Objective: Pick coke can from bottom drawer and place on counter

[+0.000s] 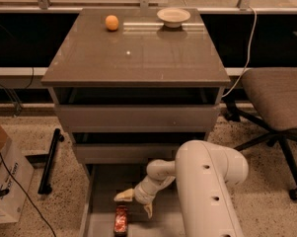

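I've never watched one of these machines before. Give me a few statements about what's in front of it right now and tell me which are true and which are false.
1. The hand is gripping the coke can. False: the hand is open over the bottom drawer, close to the coke can but not closed on it.
2. An orange ball sits on the counter. True: the orange ball rests near the far edge of the counter.
3. The bowl lies in the bottom drawer. False: the bowl is on the counter.
4. The coke can is already on the counter. False: it is in the bottom drawer.
5. A chair stands beside the cabinet. True: the chair.
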You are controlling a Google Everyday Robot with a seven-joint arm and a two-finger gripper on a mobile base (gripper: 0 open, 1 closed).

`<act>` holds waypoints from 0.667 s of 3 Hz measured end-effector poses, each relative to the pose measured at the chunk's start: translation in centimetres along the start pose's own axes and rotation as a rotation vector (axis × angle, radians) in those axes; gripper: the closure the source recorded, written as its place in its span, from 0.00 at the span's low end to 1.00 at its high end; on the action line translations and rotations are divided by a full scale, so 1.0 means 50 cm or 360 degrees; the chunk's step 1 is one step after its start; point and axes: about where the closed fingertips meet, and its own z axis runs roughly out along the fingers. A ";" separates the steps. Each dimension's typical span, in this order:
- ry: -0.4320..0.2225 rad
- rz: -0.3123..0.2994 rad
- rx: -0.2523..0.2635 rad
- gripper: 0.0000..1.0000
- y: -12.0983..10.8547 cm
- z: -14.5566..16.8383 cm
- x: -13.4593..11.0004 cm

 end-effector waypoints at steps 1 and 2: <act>0.0023 0.0019 -0.0063 0.00 0.016 0.046 -0.019; 0.0079 0.0020 -0.0102 0.00 0.034 0.094 -0.030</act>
